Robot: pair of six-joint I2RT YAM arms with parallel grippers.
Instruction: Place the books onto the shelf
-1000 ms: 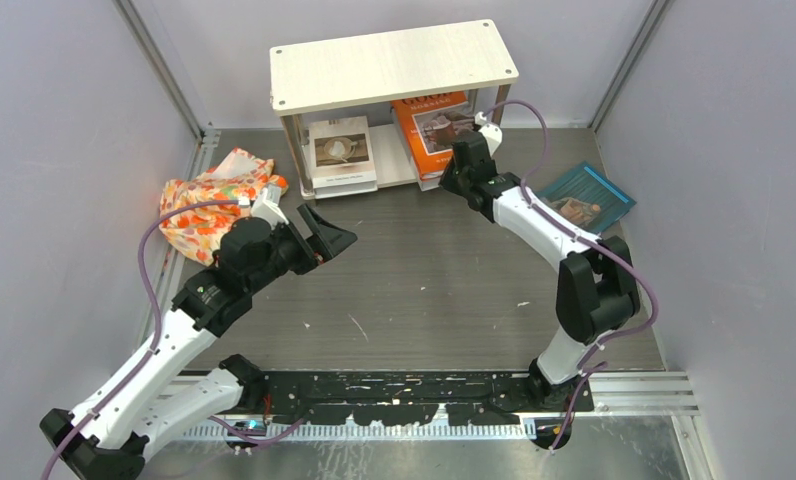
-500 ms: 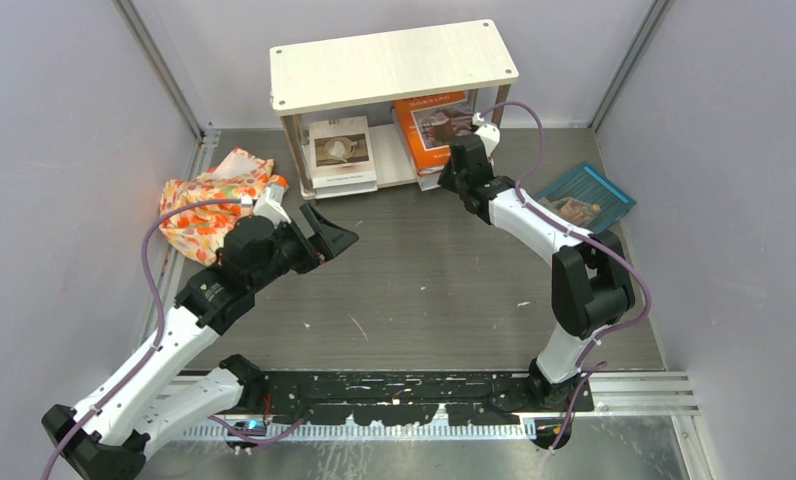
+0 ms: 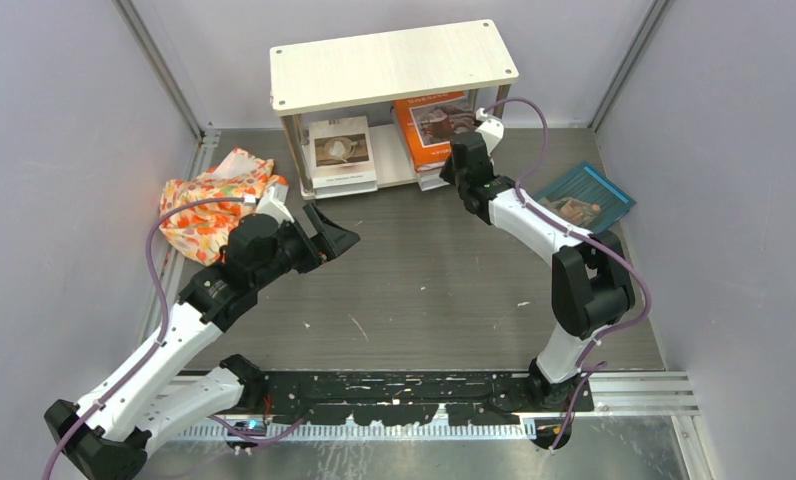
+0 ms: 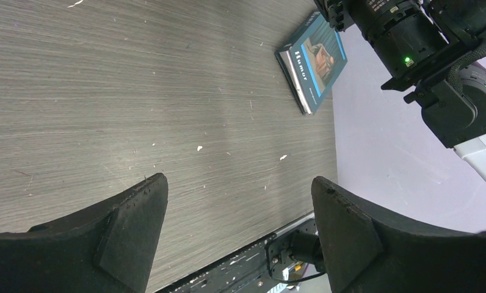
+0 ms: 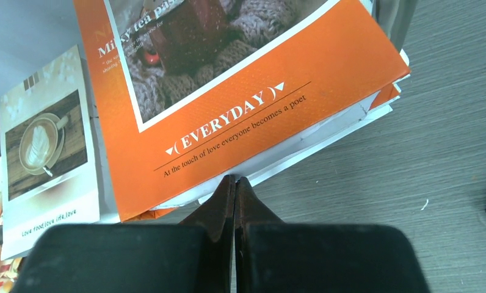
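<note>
The shelf (image 3: 394,65) stands at the back of the table. On its lower board lie a beige coffee-cup book (image 3: 339,150) (image 5: 45,152) and an orange book (image 3: 434,122) (image 5: 246,91) stacked on white-edged books (image 5: 338,125). My right gripper (image 5: 234,179) (image 3: 459,148) is shut with nothing between its fingers, its tips against the near edge of that stack, just under the orange cover. A teal "Humor" book (image 3: 584,197) (image 4: 314,61) lies flat on the table at the right. My left gripper (image 3: 329,235) (image 4: 240,183) hangs open over the table's left middle, holding nothing.
An orange-and-white floral cloth (image 3: 214,200) lies bunched at the left, close to the left arm. The orange stack juts out past the shelf's front edge. Purple walls close in both sides. The right arm's base (image 4: 424,55) stands on the front rail at the right.
My right gripper has moved a little toward the shelf, and the orange book has slid slightly further in. The left arm has stayed where it was, still open.
</note>
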